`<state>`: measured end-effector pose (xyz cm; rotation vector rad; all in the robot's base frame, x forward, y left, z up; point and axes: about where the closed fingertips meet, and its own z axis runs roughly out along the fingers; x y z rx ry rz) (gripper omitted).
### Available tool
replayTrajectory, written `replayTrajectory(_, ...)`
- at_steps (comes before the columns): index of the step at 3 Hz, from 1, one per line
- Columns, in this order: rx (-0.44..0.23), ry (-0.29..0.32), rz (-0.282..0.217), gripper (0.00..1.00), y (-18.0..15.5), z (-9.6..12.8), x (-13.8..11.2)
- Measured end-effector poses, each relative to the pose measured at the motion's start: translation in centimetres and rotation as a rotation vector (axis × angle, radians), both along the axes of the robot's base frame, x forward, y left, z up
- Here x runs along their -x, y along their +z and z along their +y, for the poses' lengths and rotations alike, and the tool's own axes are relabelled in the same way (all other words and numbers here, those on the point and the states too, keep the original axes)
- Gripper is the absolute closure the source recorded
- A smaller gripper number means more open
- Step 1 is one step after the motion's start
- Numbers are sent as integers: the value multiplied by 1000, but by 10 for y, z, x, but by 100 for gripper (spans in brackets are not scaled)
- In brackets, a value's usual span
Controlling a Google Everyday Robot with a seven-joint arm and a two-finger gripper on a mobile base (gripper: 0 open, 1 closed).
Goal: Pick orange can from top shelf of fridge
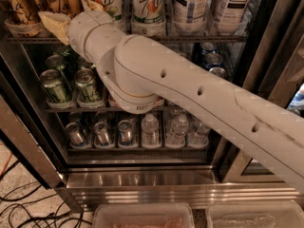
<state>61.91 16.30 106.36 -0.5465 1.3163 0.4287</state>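
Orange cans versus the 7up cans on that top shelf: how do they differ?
The orange cans are coppery with cursive script; the 7up cans are white and green. The orange cans stand at the left, where the pincer is; the 7up cans stand further right. Both stand tall on the top shelf.

arm (199, 94): off-white, thick, tubular, smooth | joints: rounded, bulbous, thin yellowish seam ring | surface: row of small dark round holes, faint grey scuffs | gripper (61, 7): pale cream-yellow, upper left, at arm's far end
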Motion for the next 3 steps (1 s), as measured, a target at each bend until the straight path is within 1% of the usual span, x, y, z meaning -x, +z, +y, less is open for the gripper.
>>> replayTrajectory(1,2,-5,5,28,0,1,-1)
replayTrajectory(2,16,-20,35,28,-5,13,0)
replayTrajectory(3,16,-20,35,27,-1,13,0)
